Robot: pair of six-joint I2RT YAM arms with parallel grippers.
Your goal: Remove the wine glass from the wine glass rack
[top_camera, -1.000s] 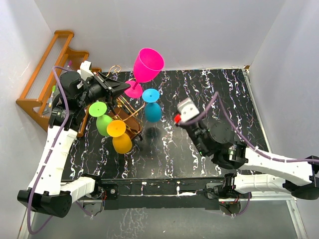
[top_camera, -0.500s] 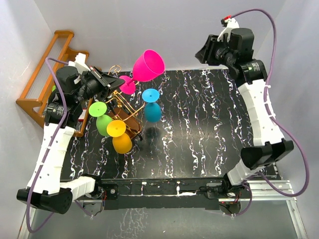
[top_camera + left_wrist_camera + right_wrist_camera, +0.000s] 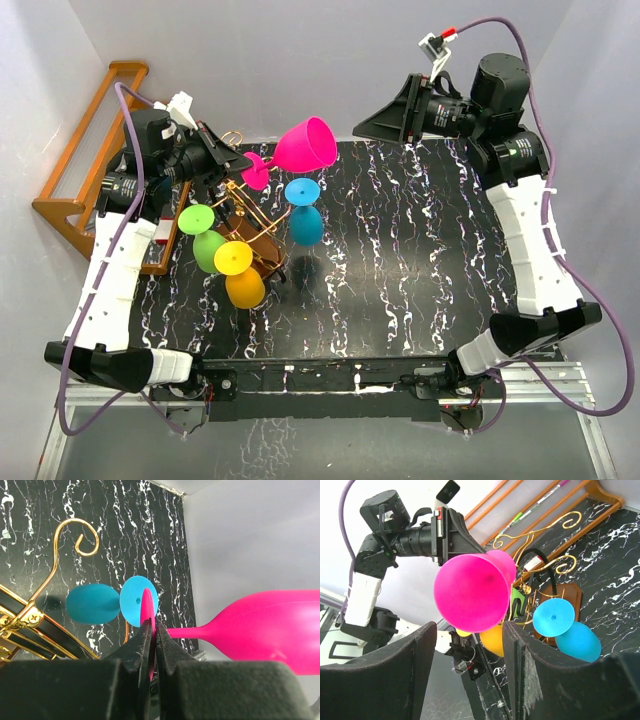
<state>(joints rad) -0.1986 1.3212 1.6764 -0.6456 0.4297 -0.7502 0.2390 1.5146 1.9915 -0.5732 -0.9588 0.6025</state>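
Now tips the hot-pink plastic wine glass [image 3: 305,146] flatter, upper centre, off gold wire rack [image 3: 268,262], foot disc pinched in left gripper [image 3: 243,166]. Holds right gripper [image 3: 362,128] wide, empty. Could twist loose from that thin-edge pinch.

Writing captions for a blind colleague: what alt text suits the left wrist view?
The left gripper pinches the foot of a pink wine glass, turned sideways, bowl to the right. Behind are a blue wine glass, the gold wire rack and the black marbled table.
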